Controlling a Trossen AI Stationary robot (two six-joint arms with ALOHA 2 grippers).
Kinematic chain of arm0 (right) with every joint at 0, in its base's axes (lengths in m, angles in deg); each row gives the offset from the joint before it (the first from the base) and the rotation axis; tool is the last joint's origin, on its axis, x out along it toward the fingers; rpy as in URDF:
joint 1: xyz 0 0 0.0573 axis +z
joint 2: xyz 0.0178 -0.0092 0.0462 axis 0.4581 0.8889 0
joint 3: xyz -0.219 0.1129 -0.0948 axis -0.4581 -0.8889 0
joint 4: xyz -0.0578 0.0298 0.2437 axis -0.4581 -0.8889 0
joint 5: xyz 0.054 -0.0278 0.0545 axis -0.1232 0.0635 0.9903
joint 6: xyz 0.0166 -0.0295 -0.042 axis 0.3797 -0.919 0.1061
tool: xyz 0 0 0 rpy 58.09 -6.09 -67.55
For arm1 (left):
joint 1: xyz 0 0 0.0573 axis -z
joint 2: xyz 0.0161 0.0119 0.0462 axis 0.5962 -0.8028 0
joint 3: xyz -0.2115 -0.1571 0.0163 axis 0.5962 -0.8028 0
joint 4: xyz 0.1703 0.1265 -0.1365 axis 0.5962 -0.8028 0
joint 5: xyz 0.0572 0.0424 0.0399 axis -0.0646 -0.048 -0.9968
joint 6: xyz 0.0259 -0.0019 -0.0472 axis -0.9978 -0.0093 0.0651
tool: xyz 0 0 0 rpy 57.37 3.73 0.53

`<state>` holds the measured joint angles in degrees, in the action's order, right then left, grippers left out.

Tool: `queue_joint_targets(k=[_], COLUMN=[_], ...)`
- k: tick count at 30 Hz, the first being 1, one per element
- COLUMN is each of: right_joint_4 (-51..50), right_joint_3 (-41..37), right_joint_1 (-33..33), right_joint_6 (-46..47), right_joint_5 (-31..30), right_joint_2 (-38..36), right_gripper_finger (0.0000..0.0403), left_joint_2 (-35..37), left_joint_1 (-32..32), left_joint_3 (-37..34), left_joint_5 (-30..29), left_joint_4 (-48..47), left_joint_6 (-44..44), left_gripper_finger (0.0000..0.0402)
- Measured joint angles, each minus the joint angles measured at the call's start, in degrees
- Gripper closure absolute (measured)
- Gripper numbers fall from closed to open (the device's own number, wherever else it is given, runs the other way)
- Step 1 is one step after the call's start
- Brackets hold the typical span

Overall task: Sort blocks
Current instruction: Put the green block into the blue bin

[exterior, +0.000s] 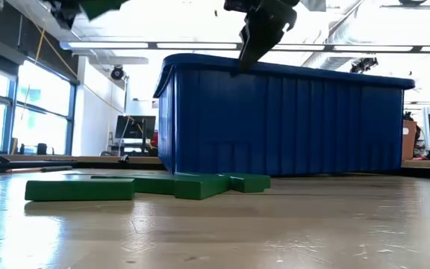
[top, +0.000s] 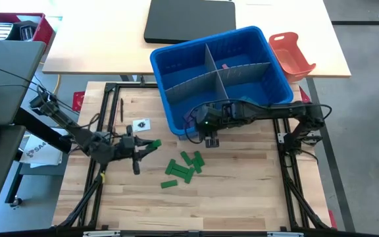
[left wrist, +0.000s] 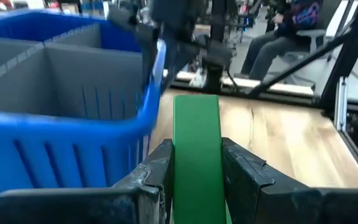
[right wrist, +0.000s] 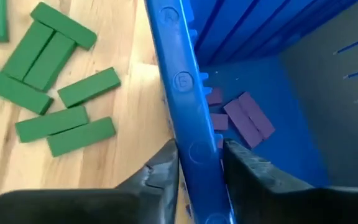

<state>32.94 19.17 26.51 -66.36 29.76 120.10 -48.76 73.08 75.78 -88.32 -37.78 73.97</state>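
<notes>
Left wrist view: green block (left wrist: 196,155) clamped in left gripper (left wrist: 194,171); right gripper (right wrist: 199,162) pinching bin wall (right wrist: 178,74).

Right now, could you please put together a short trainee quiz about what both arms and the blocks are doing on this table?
1. True or false: the left hand holds a green block.
2. The right hand is closed on:
A. a purple block
B. the blue bin rim
C. nothing
3. Fill in: the loose blocks on the table are all ____.

Key:
1. True
2. B
3. green
</notes>
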Motion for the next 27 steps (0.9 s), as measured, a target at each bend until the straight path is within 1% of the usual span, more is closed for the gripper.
queue_joint_targets(k=[1,5,8,11,14,18,20,24,27], right_joint_4=[0.31,2.22,2.83,3.31,3.85,5.04,5.33,5.28,5.28], right_joint_3=[0.02,-0.04,-0.14,-0.15,-0.15,-0.15,-0.18,-0.26,-0.26], right_joint_1=[0.0,0.94,2.71,4.66,6.25,8.13,8.85,9.63,9.54], right_joint_6=[-0.08,1.77,3.59,5.69,7.31,8.62,8.59,8.68,8.74], right_joint_5=[-0.36,0.46,0.43,1.09,1.92,1.96,1.28,-3.82,-4.12], right_joint_2=[0.06,0.09,0.09,0.28,0.37,0.42,0.48,0.54,-0.14], right_gripper_finger=[0.0318,0.0318,0.0318,0.0318,0.0317,0.0315,0.0314,0.0298,0.0272], left_joint_2=[0.32,1.36,1.54,0.93,-0.61,-4.84,-7.82,-15.12,-20.93], left_joint_1=[-0.18,-2.31,-7.09,-14.25,-23.2,-35.07,-39.62,-47.47,-53.25], left_joint_3=[0.85,5.32,10.9,17.5,23.2,29.16,31.58,37.42,43.18], left_joint_5=[-0.19,-0.55,1.97,6.64,13.63,26.81,30.99,35.14,36.72], left_joint_4=[-0.04,-0.64,-7.8,-17.83,-25.25,-29.62,-30.19,-31.82,-35.31], left_joint_6=[-1.28,-6.56,-7.35,-6.63,-6.68,-8.58,-10.46,-14.96,-17.3], left_gripper_finger=[0.0313,0.0313,0.0313,0.0313,0.0313,0.0313,0.0313,0.0313,0.0313])
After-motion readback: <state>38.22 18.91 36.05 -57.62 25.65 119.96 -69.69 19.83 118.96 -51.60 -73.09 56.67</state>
